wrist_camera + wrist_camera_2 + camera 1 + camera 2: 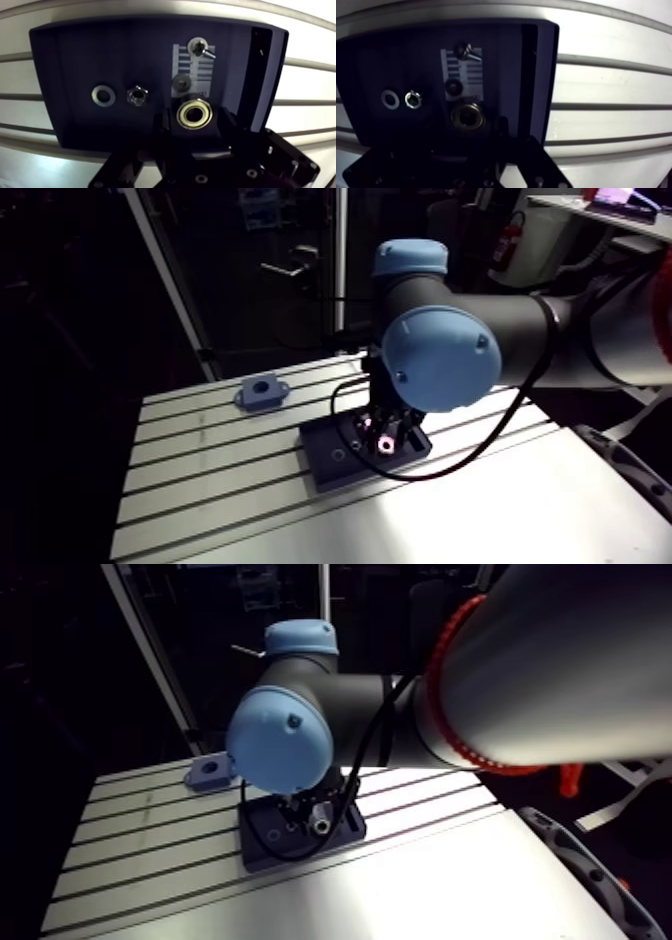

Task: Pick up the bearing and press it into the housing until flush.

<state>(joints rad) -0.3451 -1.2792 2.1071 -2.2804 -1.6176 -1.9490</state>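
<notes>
The bearing [195, 114], a shiny steel ring with a brass-coloured inner race, lies in a dark blue tray [75, 60]. In the wrist view my gripper [195, 122] is down over it, with one dark finger [163, 127] standing off on each side, so it is still open around the bearing, which still rests on the tray floor. The housing [262, 392], a small grey-blue block with a round bore, stands on the slotted table beyond the tray, apart from the gripper [385, 443].
The tray also holds a flat washer [103, 95], a hex nut [136, 95], a dark washer [182, 82] and a small screw [200, 47] ahead of the bearing. The tray's raised wall [260, 75] runs beside the gripper. The slotted aluminium table [200, 458] surrounds the tray.
</notes>
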